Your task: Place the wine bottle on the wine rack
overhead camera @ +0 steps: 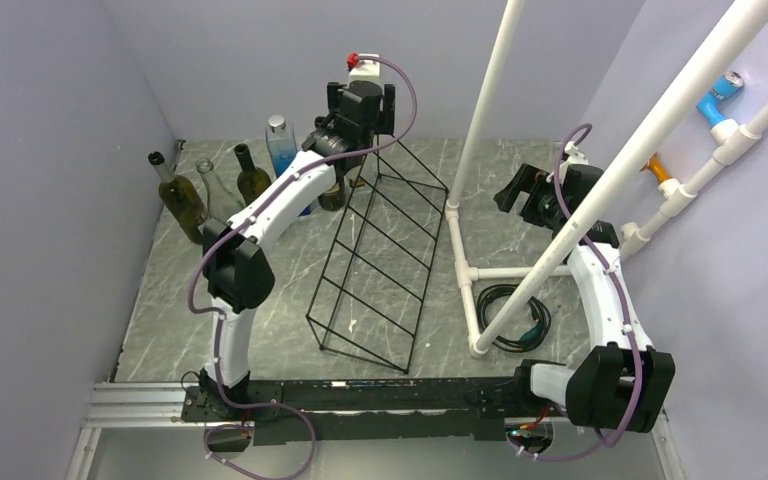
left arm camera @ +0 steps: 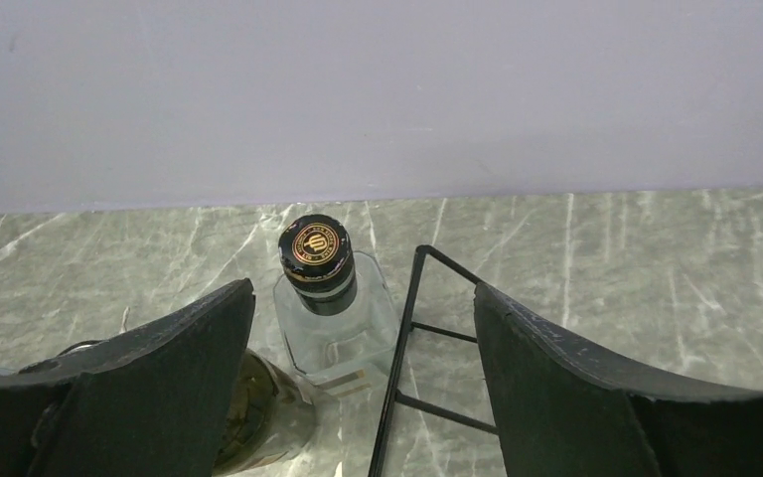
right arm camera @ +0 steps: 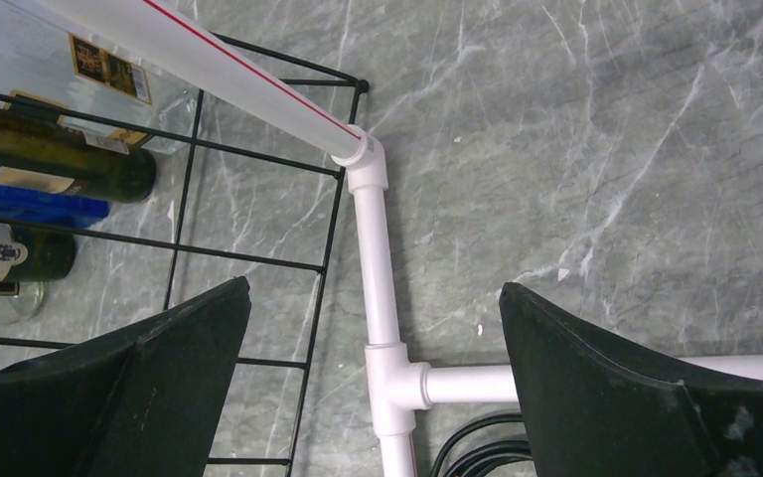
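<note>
While both arms hang free, nothing is held: left gripper has its fingers spread wide, hovering at the far end of the wine rack; right gripper is likewise spread, over the white pipe frame to the right. No bottle is on the rack yet. Candidates stand upright on the table, far left of the rack: a dark green bottle, an olive bottle, and a dark bottle just beside the left finger (which one is meant I cannot tell). A clear black-capped bottle sits below the spread jaws. Judgement: glass — heavy, rigid, slick, breakable. The neck suits the fingers but leaves the weight hanging, so a firm squeeze low on the neck seems safest.
</note>
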{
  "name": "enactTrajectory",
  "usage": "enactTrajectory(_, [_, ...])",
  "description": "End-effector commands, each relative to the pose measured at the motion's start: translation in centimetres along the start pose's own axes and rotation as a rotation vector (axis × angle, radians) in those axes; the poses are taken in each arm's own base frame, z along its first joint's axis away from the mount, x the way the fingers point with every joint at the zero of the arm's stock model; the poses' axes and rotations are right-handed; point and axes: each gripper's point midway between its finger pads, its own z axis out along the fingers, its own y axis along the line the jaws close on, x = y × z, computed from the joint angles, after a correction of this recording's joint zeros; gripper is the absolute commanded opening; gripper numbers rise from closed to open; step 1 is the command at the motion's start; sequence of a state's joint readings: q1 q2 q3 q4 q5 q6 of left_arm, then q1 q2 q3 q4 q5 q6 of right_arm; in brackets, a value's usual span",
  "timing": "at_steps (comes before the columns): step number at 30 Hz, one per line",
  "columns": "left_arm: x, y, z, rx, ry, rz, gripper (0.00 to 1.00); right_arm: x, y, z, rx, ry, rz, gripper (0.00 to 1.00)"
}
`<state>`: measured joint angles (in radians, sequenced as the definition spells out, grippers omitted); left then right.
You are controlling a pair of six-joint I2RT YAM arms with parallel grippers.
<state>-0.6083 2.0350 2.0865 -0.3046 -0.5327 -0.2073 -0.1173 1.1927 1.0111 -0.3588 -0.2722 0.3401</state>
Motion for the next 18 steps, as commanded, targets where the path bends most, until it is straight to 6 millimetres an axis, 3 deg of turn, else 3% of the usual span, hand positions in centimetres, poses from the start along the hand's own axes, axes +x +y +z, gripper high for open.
enactTrajectory(1, [-2.1, 0.7, 1.2, -0.095, -0.082, -0.029, 0.85, -1.6, 0.6, -0.6, -0.026, -0.072, -0.016, 1.00])
enactTrajectory(9, [-1.6, 0.6, 3.3, -0.135, -0.136, 0.005, 0.74, -1.3, 0.4, -0.4, -0.020, -0.063, -0.012, 1.00])
enactTrajectory(18, [-0.9, 1.3, 4.2, -0.190, -0.161, 0.003, 0.61, -1.3, 0.3, -0.4, -0.015, -0.068, -0.012, 1.00])
